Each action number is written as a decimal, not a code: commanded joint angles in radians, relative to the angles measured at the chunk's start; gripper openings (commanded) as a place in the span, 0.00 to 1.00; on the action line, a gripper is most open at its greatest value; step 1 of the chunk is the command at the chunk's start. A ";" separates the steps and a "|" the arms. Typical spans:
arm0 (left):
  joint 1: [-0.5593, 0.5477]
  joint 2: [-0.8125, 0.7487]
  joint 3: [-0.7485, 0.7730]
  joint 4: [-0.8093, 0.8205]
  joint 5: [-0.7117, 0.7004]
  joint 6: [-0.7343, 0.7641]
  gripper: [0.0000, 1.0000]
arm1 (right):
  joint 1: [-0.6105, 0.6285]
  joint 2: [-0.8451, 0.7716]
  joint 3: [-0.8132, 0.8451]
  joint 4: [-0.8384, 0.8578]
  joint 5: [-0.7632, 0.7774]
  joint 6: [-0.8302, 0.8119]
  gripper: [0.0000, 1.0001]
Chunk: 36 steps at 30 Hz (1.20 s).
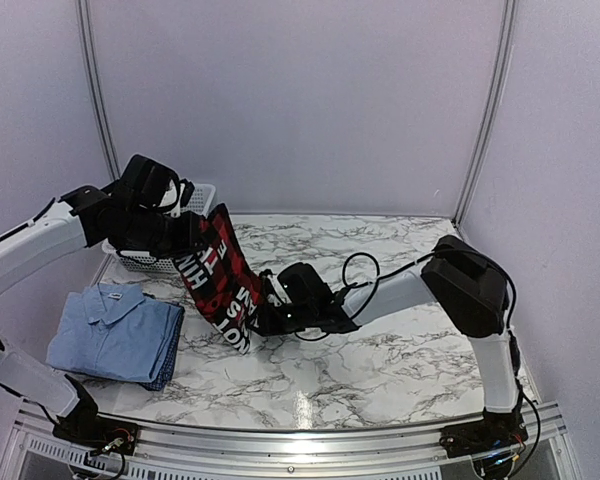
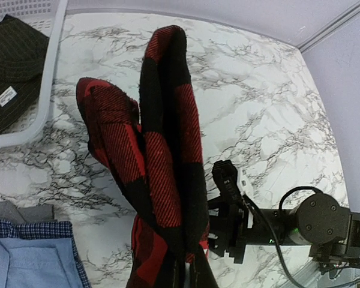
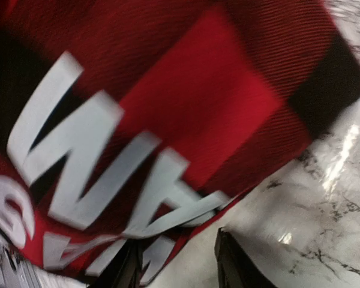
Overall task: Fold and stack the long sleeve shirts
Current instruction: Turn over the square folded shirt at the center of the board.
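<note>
1. Red-and-black flannel shirt [image 3: 186, 102], its white lettering showing, filled the right wrist view. The right end effector [image 3: 180, 267] had its fingers apart, with the shirt's lower edge just at their tips.
2. Left end effector [image 1: 193, 235] was clamped on the flannel's upper end and held it raised just in front of the white mesh basket [image 1: 202, 192].
3. From the basket, the flannel's long axis sloped down and away toward the right end effector, which was the nearer one to the low end. Closing on that end looked like the next need.
4. Light blue shirt [image 1: 115, 330] lay folded on the worktop [image 1: 400, 370], on the near side of the basket.
</note>
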 commanded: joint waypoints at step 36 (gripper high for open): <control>-0.140 0.329 0.099 0.116 -0.090 -0.125 0.00 | -0.198 -0.417 -0.472 -0.119 0.216 -0.108 0.34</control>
